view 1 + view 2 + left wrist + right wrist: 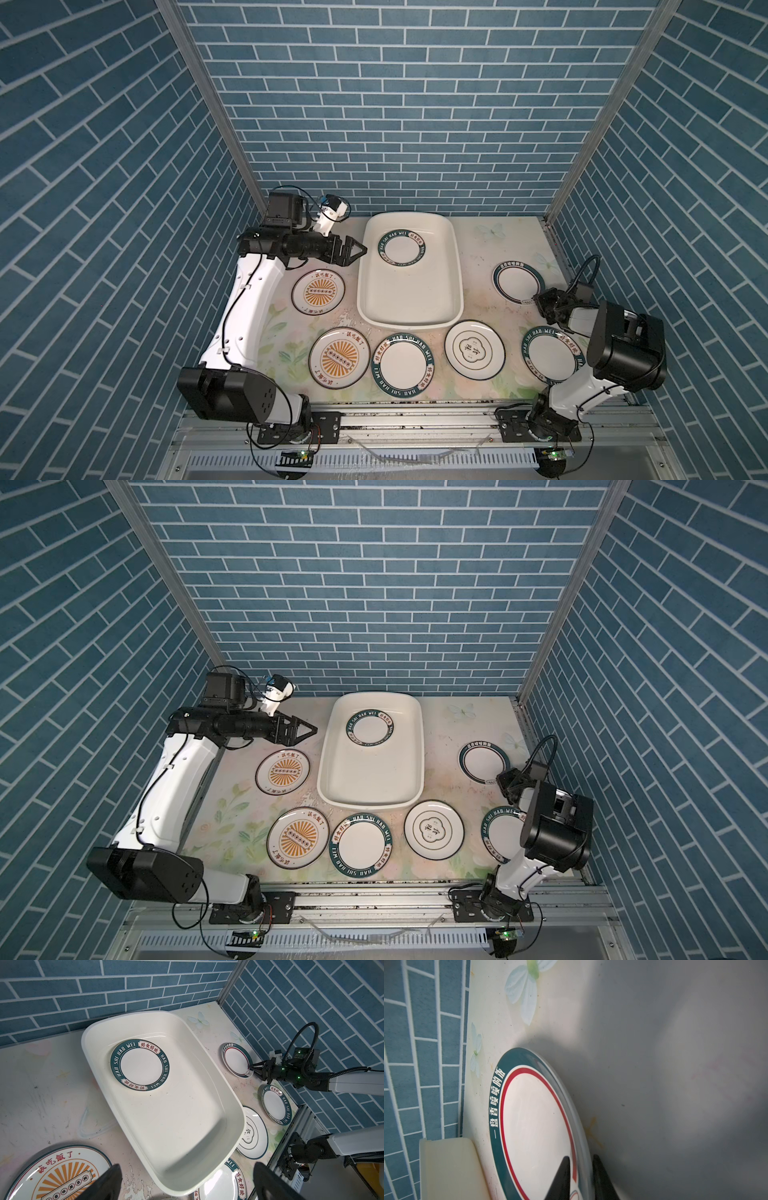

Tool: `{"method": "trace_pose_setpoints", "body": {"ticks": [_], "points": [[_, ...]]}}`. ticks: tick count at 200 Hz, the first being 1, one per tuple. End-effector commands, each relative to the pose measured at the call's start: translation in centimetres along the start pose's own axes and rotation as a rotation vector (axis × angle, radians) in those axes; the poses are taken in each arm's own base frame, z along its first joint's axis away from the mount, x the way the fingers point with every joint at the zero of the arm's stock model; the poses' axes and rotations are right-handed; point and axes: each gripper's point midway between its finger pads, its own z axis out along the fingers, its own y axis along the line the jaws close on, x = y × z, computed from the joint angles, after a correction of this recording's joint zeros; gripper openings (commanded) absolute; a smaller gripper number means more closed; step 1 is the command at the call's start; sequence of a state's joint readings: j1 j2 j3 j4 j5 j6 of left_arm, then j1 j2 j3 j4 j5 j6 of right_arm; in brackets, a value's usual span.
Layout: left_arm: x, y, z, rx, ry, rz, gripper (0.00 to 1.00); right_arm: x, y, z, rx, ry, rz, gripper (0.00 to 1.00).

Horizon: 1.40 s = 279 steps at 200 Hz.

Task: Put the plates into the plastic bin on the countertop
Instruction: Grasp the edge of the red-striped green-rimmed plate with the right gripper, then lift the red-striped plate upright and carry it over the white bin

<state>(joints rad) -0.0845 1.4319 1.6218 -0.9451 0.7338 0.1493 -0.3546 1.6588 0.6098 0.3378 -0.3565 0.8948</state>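
Pinching the red-ringed plate (533, 1126), seemingly: right gripper (581, 1157), rim contact plain only by wrist; left gripper (187, 1166) wide.

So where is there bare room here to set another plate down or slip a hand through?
The plastic bin's near half is bare; one green-rimmed plate fills its far half. The countertop is bare between the bin and the red-ringed plate, and at the far right corner. The front row of four plates is crowded.
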Motion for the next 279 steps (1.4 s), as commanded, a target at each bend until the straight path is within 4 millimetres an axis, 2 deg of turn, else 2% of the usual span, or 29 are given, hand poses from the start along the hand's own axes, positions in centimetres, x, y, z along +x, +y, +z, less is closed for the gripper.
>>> {"method": "trace_pose_setpoints", "body": {"ticks": [1, 56, 91, 152, 225, 279], "points": [[0.0, -0.2, -0.5, -0.006, -0.014, 0.016, 1.00, 2.7, -3.2, 0.5, 0.089, 0.079, 0.082, 0.16], [-0.1, -0.3, -0.7, -0.008, -0.019, 0.021, 1.00, 2.6, -2.6, 0.6, 0.050, 0.071, 0.099, 0.08], [-0.2, -0.4, -0.9, -0.010, -0.023, 0.024, 1.00, 2.2, -1.6, 0.4, 0.011, 0.064, 0.102, 0.01], [-0.3, -0.5, -1.2, -0.024, -0.032, 0.029, 1.00, 1.2, 0.8, -0.9, -0.048, 0.042, 0.089, 0.00], [-0.2, -0.1, -1.3, -0.044, -0.038, 0.023, 0.99, -0.8, 5.4, -4.2, -0.132, -0.012, 0.040, 0.00], [-0.2, 0.1, -1.2, -0.048, -0.039, 0.019, 1.00, -1.5, 9.1, -6.6, -0.182, -0.038, -0.013, 0.00]]}}
